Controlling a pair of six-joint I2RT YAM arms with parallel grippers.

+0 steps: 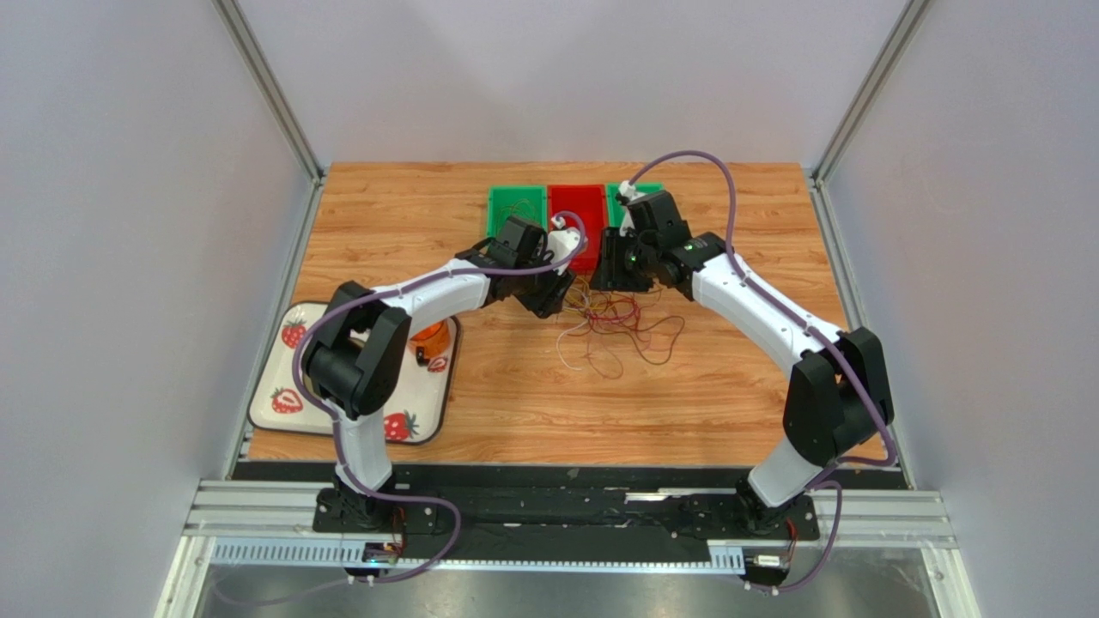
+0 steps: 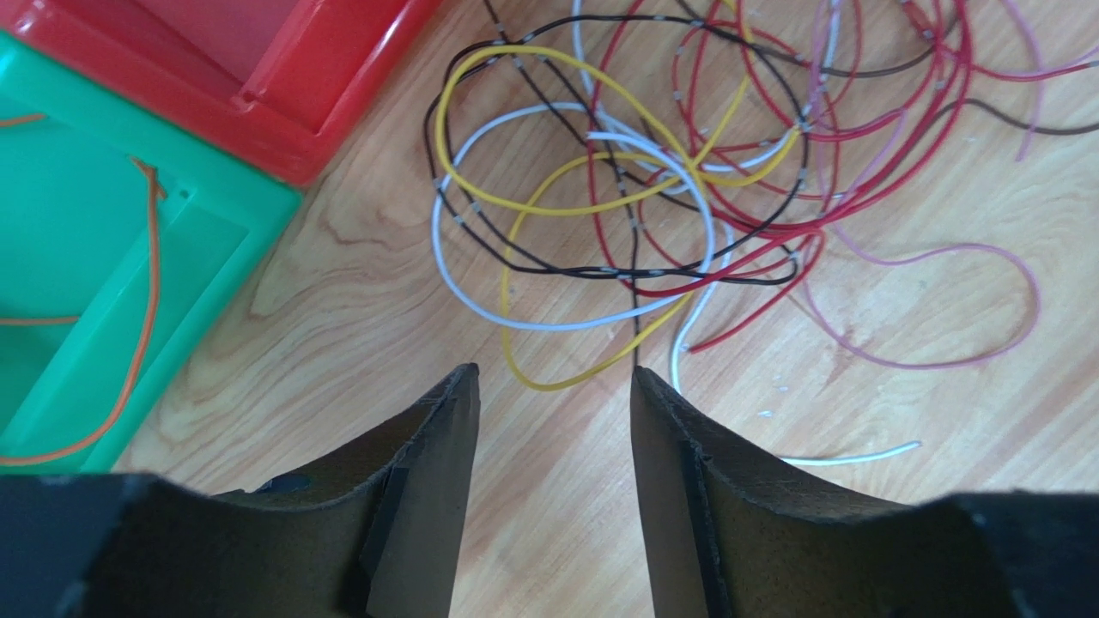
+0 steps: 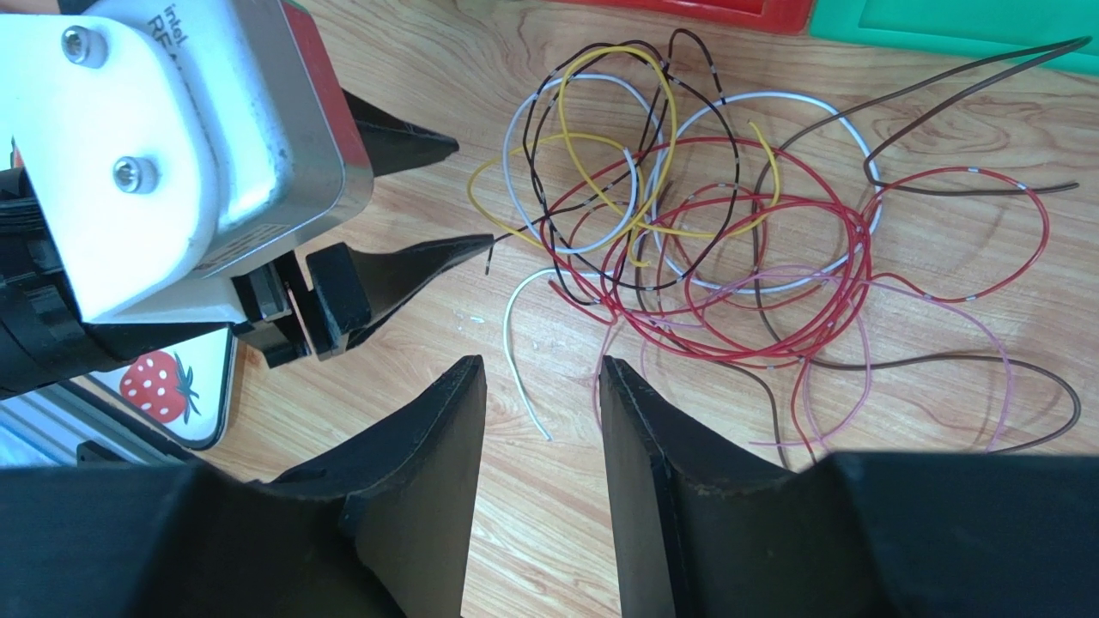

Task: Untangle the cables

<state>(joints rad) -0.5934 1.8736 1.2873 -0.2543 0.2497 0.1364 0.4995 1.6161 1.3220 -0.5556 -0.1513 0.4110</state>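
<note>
Cables (image 1: pixel 622 325) lie in one loose tangle on the tabletop (image 1: pixel 516 399), near its middle and just in front of the red bin (image 1: pixel 577 206). Red, yellow, white, black, pink and brown strands loop over and through one another. A pink loop (image 2: pixel 942 367) spreads out of the heap, and a loose white end (image 3: pixel 512 361) trails from it across the wood.

A green bin (image 2: pixel 194 232) touches the red bin on its left, and a single orange cable (image 2: pixel 145 283) lies inside it, apart from the heap. Another green bin (image 3: pixel 980 19) sits at the red bin's right.

The left jaws stand apart with nothing between them, low over the wood just beside the yellow loop (image 2: pixel 548 384). The right jaws are likewise apart and empty, on the opposite side of the tangle, with the white end showing just beyond their tips.

A strawberry-printed mat (image 1: pixel 290 386) lies at the tabletop's left edge.
</note>
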